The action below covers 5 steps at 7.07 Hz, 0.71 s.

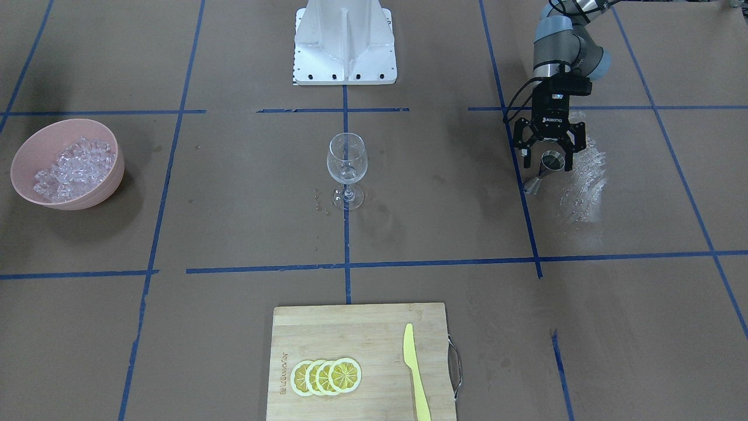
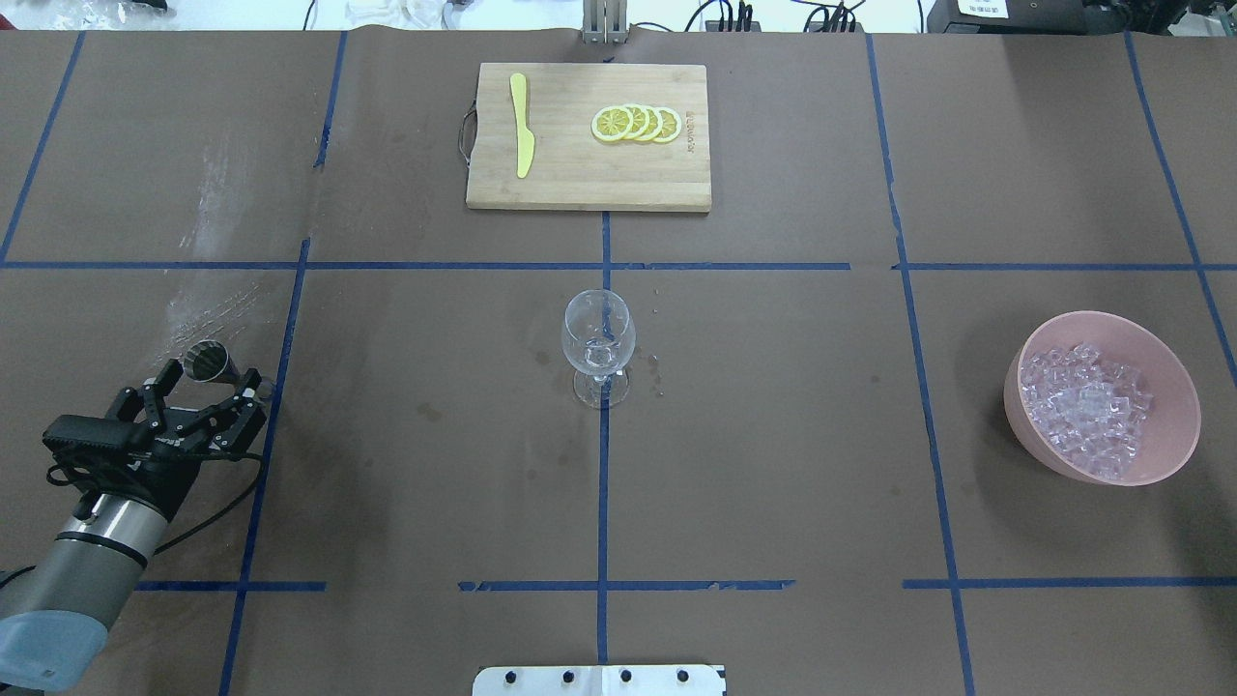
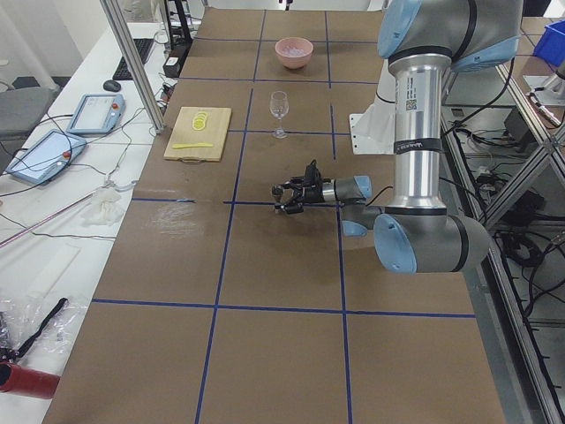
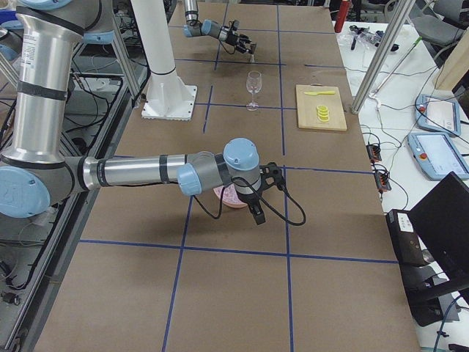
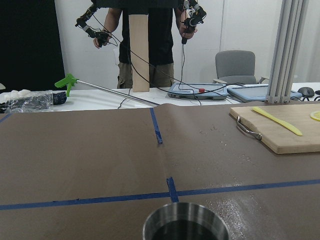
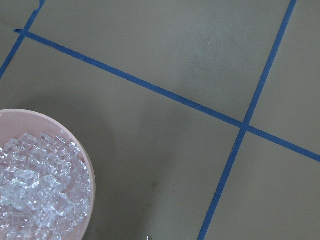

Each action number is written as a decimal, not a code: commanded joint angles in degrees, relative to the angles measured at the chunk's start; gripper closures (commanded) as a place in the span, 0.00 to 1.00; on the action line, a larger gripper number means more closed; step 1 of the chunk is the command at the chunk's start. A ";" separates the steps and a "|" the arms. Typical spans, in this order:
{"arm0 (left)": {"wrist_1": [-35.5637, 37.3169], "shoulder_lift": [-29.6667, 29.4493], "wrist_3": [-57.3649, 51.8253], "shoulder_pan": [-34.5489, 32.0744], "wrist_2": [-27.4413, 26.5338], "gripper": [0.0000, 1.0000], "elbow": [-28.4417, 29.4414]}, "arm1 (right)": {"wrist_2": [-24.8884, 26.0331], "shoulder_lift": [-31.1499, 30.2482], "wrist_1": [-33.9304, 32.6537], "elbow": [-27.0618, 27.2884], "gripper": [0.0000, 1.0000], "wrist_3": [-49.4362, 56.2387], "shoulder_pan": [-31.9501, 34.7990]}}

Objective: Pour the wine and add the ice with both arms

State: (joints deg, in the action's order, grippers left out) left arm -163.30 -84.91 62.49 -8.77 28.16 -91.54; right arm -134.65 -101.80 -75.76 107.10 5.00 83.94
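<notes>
A clear wine glass [image 1: 347, 166] stands upright at the table's centre, also in the overhead view [image 2: 599, 340]; I can make out no wine in it. A pink bowl [image 1: 111, 175] heaped with ice [image 1: 73, 166] sits at the robot's right, shown overhead [image 2: 1174, 435] and in the right wrist view [image 6: 50, 195]. My left gripper [image 1: 548, 158] is open, its fingers either side of a small steel jigger [image 2: 205, 360] standing on the table; its rim fills the left wrist view's bottom [image 5: 185, 225]. My right gripper [image 4: 256, 213] hangs above the bowl; it is open.
A wooden cutting board [image 1: 350, 333] with lemon slices [image 1: 326, 376] and a yellow knife [image 1: 416, 374] lies at the far edge from the robot. The white pedestal [image 1: 345, 44] stands behind the glass. A wet sheen [image 1: 584, 181] marks the paper beside the jigger. Droplets [image 1: 318, 202] lie by the glass foot.
</notes>
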 commanded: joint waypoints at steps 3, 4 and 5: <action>0.00 -1.84 0.00 0.24 -0.22 0.16 3.47 | 0.00 -0.06 0.00 0.04 0.00 0.01 0.00; 0.00 -1.92 0.00 0.24 -0.22 0.36 3.39 | 0.00 -0.06 0.00 0.04 0.00 0.01 0.00; -0.09 -1.84 0.00 0.24 -0.22 0.57 3.39 | 0.00 -0.06 0.00 0.04 0.00 0.01 0.00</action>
State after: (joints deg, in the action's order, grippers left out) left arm -163.32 -86.78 62.49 -8.54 27.95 -88.17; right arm -134.65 -101.86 -75.76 107.14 5.01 83.93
